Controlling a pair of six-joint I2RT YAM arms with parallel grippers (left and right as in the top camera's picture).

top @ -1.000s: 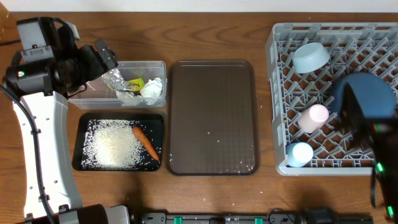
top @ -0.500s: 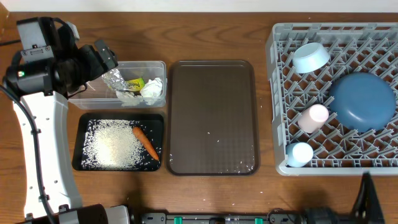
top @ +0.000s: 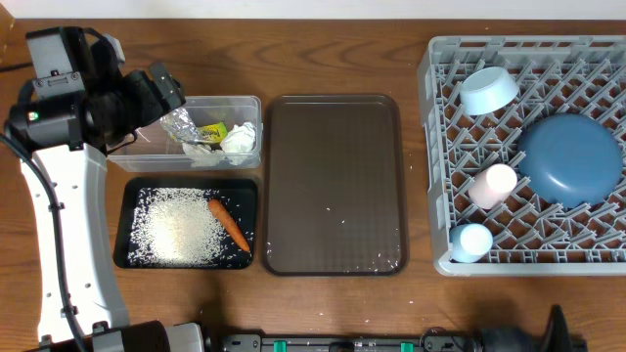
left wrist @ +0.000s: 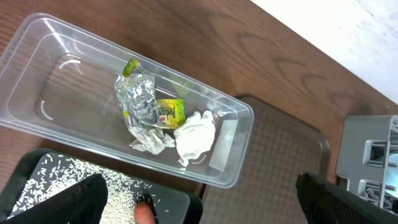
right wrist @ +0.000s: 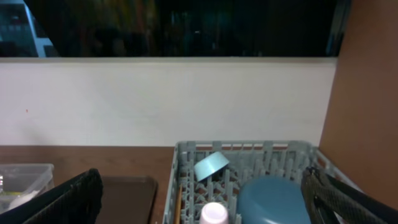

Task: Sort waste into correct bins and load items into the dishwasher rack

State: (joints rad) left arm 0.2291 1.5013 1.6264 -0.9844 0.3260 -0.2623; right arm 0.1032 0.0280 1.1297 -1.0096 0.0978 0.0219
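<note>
overhead, the carrot (top: 230,225) lies whole on rice (top: 181,230) in the black tray (top: 125,196); the left wrist view catches only its tip. left gripper (left wrist: 199,186) and right gripper (right wrist: 200,183) both gape wide, empty.

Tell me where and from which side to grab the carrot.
Likely best: grip the carrot across its thicker upper-left half, descending from above and pinching crosswise to its diagonal axis. It lies flat in the black tray, tapering toward the lower right.

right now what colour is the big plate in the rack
Dark blue; the plate shows best in the overhead view.
</note>
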